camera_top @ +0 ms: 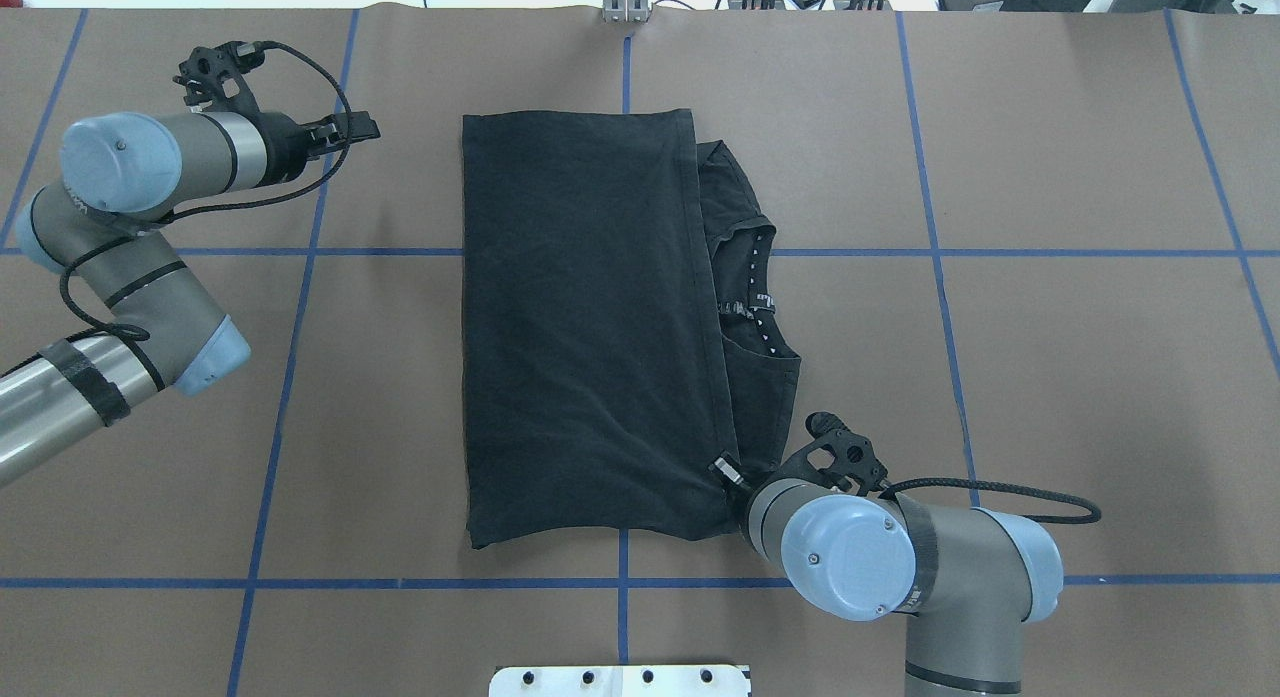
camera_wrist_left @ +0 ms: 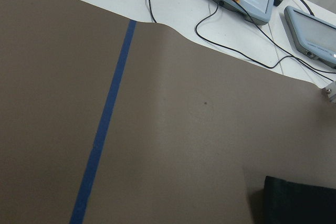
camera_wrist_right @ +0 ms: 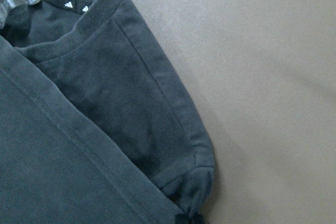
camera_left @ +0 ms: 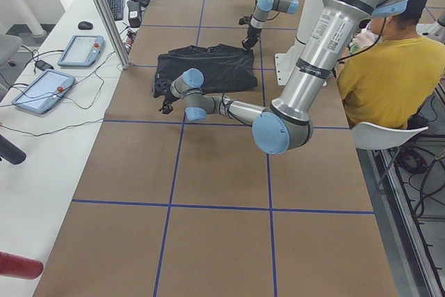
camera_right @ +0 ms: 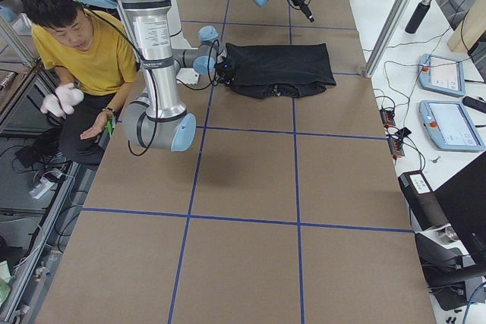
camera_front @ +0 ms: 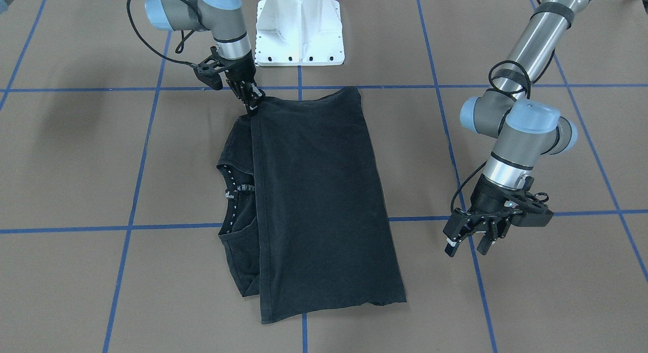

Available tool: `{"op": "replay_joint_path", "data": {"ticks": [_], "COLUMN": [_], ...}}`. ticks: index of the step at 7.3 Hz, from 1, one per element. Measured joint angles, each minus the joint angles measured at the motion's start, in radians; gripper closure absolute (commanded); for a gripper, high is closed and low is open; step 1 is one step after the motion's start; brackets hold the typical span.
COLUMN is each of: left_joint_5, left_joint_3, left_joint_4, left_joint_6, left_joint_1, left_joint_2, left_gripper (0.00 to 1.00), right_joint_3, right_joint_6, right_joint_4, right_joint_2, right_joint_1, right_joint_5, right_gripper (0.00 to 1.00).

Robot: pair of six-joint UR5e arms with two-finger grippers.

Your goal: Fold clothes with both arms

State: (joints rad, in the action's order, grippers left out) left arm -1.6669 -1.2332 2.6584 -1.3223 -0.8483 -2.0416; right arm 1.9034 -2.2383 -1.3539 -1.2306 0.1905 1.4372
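The black T-shirt [camera_front: 314, 191] lies folded flat in the table's middle, one layer laid over the other, its neckline [camera_front: 233, 191] showing beside the folded edge. The print on the neck tape shows. It also shows in the overhead view [camera_top: 580, 327]. My right gripper [camera_front: 251, 102] is shut on the folded layer's corner nearest the robot, low on the table [camera_top: 725, 472]. The right wrist view shows the sleeve [camera_wrist_right: 131, 103] bunched at the bottom edge. My left gripper [camera_front: 473, 239] is open and empty, raised off the far corner of the shirt [camera_top: 360, 129]. A shirt corner [camera_wrist_left: 299, 200] shows in the left wrist view.
The white pedestal base [camera_front: 298, 29] stands behind the shirt. Blue tape lines [camera_front: 142, 155] grid the brown table cover. Control tablets [camera_left: 80, 50] and cables lie on the white bench past the far edge. A person in yellow [camera_right: 76, 43] sits behind the robot.
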Motion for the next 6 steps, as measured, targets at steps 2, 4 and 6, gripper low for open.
{"op": "replay_joint_path", "data": {"ticks": [2, 4, 6], "left_joint_5": [-0.005, -0.039, -0.072], "left_joint_3": [-0.03, -0.183, -0.471], "left_joint_4": [-0.002, -0.004, -0.006], "left_joint_6": [-0.016, -0.16, -0.372], "left_joint_1": [0.0, 0.034, 0.148], "left_joint_2": [0.004, 0.07, 0.243], "left_gripper": [0.0, 0.0, 0.0], "right_joint_3": [0.067, 0.106, 0.125], "right_joint_6": [0.004, 0.005, 0.005], "right_joint_4": [-0.07, -0.114, -0.12], "right_joint_2": [0.0, -0.003, -0.008], "right_joint_1": [0.001, 0.0, 0.0], "right_joint_5": [0.007, 0.015, 0.018], "right_gripper": [1.0, 1.0, 1.0]}}
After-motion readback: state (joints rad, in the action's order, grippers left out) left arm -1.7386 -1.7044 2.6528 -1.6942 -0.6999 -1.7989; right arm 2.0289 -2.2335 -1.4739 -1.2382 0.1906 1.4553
